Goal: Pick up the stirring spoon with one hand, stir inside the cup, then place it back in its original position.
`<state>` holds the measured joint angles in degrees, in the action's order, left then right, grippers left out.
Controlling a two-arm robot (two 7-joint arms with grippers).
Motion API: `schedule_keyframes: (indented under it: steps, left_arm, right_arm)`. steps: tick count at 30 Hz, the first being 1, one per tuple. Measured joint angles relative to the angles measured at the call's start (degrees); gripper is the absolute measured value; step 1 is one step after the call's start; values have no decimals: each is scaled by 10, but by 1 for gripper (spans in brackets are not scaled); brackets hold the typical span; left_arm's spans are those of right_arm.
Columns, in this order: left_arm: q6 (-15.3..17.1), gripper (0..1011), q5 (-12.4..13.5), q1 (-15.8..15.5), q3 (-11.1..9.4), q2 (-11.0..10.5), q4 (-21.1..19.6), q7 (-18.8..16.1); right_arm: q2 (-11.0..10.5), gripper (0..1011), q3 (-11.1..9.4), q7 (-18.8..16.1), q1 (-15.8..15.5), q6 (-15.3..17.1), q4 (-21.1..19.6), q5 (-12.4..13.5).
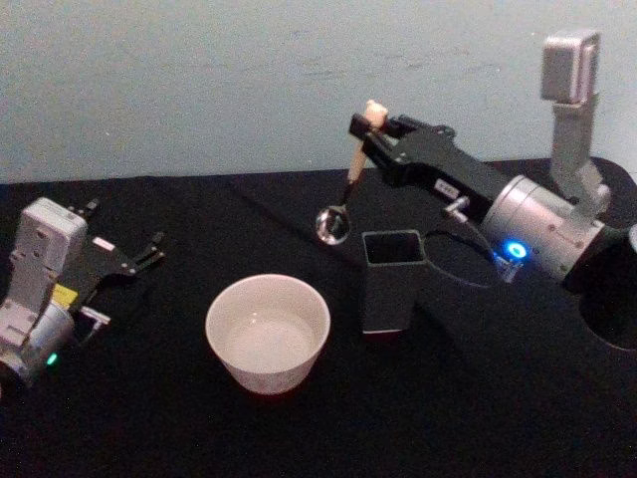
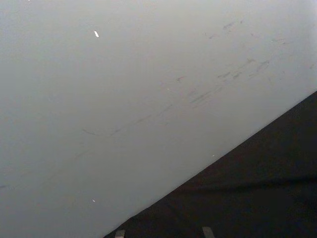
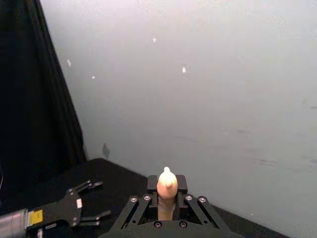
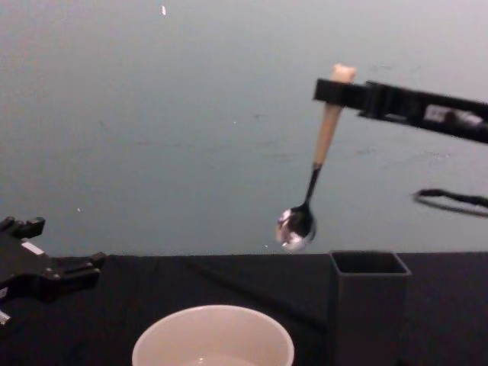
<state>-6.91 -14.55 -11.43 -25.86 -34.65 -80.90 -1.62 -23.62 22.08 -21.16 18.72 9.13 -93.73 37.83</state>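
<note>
My right gripper is shut on the beige handle of the stirring spoon, held high in the air. The spoon hangs bowl down, its shiny bowl above and to the left of the dark grey square holder. In the right wrist view the bear head of the stirring spoon pokes up between the fingers of my right gripper. The cream cup stands left of the holder, lower than the spoon. My left gripper is held open above the table at the far left, apart from everything.
A black cloth covers the table. A pale wall stands behind it. A thin black cable loops behind the holder. A dark round thing sits at the right edge.
</note>
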Motion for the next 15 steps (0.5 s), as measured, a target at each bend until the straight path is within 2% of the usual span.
schedule_keyframes:
  steps: [7, 15]
  left_arm:
    - [0, 1001, 0, 0, 0, 0, 0, 0]
    - [0, 1001, 0, 0, 0, 0, 0, 0]
  right_arm:
    - [-28, 214, -24, 7, -19, -5, -24, 18]
    - [-57, 214, -36, 3, -45, -24, -45, 18]
